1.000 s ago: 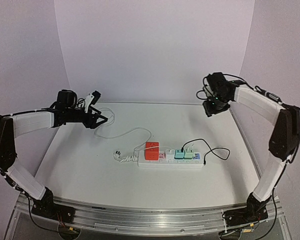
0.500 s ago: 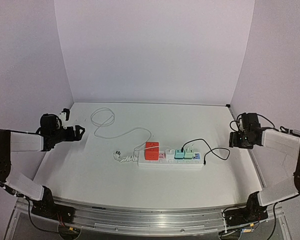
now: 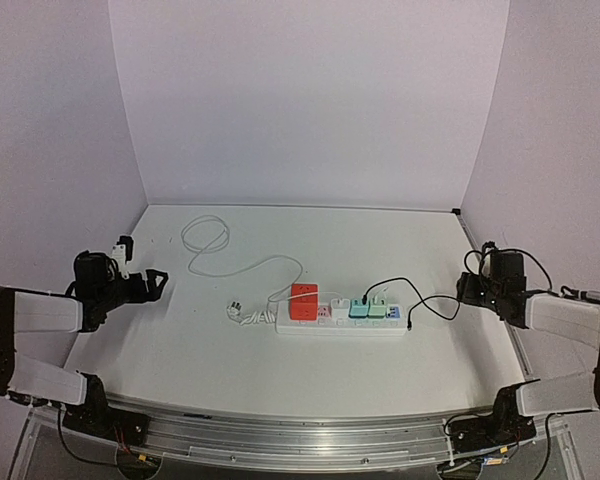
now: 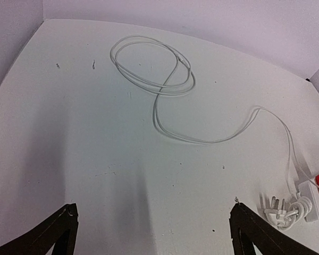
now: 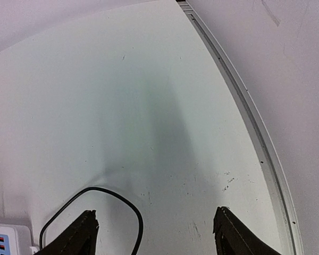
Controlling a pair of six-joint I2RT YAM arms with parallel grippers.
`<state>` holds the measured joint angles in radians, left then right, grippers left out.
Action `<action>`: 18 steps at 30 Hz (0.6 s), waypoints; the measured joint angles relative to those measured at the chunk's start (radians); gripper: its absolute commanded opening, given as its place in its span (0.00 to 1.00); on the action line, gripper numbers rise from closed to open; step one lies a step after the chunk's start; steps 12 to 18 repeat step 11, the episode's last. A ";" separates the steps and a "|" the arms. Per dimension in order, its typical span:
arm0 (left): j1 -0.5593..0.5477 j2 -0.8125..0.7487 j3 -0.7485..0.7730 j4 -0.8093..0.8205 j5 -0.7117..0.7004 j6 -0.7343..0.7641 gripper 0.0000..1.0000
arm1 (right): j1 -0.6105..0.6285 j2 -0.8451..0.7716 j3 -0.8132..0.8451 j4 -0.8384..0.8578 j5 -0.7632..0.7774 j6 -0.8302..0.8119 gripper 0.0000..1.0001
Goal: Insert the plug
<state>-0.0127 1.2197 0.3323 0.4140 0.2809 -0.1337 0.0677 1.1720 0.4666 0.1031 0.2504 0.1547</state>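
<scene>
White tabletop filled the top view, loose plug centre-frame beside the power strip. Left wrist: left gripper gaped empty, plug lower right; pinching its body squarely seemed wise. Right wrist: right gripper spread, empty.

1. The plug is white with metal pins. It lies loose on the tabletop, just beside the left end of the power strip, not in any hole.
2. Its white cord runs off behind the power strip and makes a loop.
3. The power strip is long and white and lies flat. A red block sits in it near its left end.
</scene>
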 measured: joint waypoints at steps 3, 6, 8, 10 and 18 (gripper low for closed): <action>0.001 -0.003 -0.002 0.007 -0.017 -0.017 1.00 | 0.000 -0.002 -0.016 0.022 -0.005 0.009 0.72; 0.002 -0.009 -0.002 0.006 -0.024 -0.026 0.99 | 0.000 -0.002 -0.025 0.037 -0.008 0.016 0.72; 0.002 -0.011 -0.002 0.006 -0.024 -0.029 0.99 | 0.000 -0.002 -0.028 0.048 -0.011 0.022 0.72; 0.001 -0.011 -0.002 0.006 -0.032 -0.033 0.99 | 0.000 -0.002 -0.031 0.062 -0.013 0.026 0.71; 0.002 -0.011 -0.002 0.007 -0.036 -0.036 0.99 | 0.000 -0.002 -0.033 0.067 -0.014 0.028 0.71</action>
